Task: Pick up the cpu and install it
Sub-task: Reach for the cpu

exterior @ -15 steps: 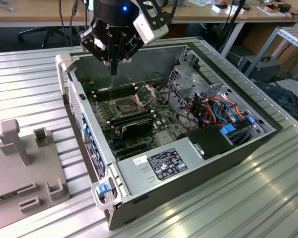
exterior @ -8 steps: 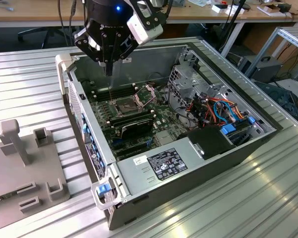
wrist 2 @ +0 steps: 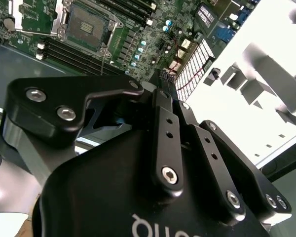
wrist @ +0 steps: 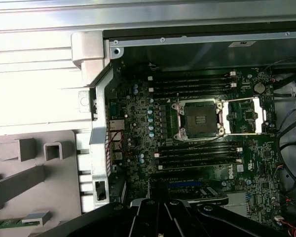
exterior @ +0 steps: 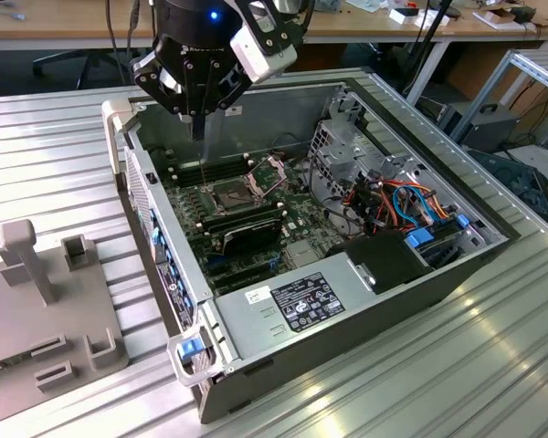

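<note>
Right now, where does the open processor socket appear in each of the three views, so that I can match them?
Exterior view: the socket lies on the green board, left of centre in the exterior view.
Second wrist view: the socket lies between two banks of slots.
First wrist view: the socket lies mid-board, its frame flipped open beside it.
Shared landmark: the long black memory slots flanking it.

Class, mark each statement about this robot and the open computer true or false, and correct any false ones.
1. The hand hangs above the open computer case. True.
2. The socket has its metal frame clamped down over it. False: the frame is swung open beside it.
3. Rows of long memory slots run on both sides of the socket. True.
4. The grey fixture stands inside the case. False: it stands outside, on the table.
</note>
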Controlling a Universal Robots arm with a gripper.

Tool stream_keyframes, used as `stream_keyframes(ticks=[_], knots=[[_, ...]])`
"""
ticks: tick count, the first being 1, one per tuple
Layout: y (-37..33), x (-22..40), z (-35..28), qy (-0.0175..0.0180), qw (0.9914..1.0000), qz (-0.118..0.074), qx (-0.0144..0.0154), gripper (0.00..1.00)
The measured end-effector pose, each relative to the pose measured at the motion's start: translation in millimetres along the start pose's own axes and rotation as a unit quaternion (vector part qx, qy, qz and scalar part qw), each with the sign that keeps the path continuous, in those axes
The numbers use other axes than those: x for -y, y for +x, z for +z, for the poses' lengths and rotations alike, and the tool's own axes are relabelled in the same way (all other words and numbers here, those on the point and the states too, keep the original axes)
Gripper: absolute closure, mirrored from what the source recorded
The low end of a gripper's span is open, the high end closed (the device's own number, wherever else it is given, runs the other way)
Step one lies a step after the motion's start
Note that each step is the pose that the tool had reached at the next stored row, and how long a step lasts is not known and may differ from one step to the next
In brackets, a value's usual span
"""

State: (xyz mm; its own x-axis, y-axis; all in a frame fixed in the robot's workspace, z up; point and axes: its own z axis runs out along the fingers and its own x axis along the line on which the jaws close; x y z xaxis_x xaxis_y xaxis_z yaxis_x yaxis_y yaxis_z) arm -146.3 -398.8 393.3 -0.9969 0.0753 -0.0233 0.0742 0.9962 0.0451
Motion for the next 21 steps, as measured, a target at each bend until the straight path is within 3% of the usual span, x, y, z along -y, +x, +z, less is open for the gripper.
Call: stream_keyframes(ticks=[4, 12, 21], knots=[[3.3, 0.3, -0.1, 0.0000, 1.00000, 0.000, 0.0000, 0.89], [23.4, 1.7, -0.6, 0.0000, 1.00000, 0.000, 0.0000, 0.89], [25.6, 1.9, -0.7, 0.0000, 1.00000, 0.000, 0.0000, 0.89]])
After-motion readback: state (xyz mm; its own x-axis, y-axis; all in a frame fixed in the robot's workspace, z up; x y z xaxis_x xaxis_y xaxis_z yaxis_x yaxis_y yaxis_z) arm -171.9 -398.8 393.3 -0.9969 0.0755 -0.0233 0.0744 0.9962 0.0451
